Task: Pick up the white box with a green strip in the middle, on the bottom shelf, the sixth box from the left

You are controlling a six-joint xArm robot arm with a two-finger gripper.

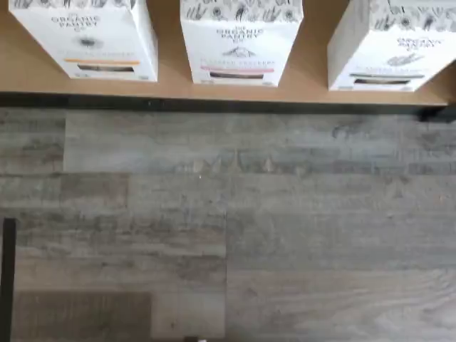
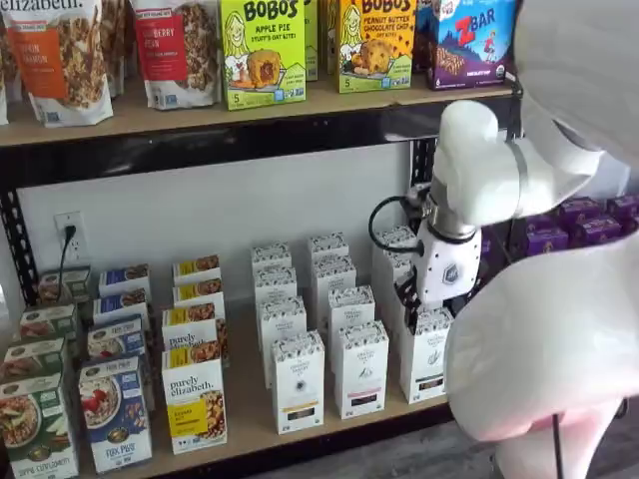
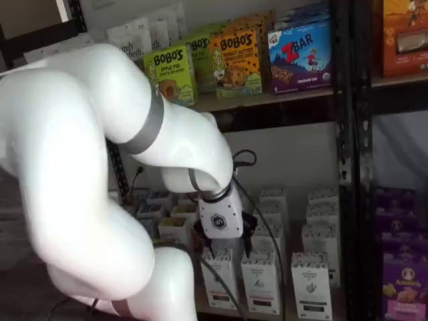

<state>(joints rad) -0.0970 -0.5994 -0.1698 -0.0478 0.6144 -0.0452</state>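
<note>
1. The white box stands upright at the front edge of the bottom shelf, toward the shelf's right end, with its dark strip low on the front face.
2. In the wrist view the same carton sits at the shelf's front edge, turned a little askew against its neighbours; grey plank floor lies beyond the shelf's black rail.
3. Beside it along the front edge stand the white carton with a pinkish strip and the white carton with an orange-yellow strip (all three carry the same speckled top band). More cartons of the same kind stand in rows behind them.
4. The tool hangs from the white arm out in front of the shelf, apart from the white box; no carton is in it.
5. Its black fingers show against the cartons in both shelf views, and the gap is plainly seen in one of them; the jaws stand spread apart at their widest.
6. In a shelf view the tool's white body shows over the front cartons, with a black cable looping beside it.
7. Toward the bottom shelf's left end stand coloured granola and cereal boxes.
</note>
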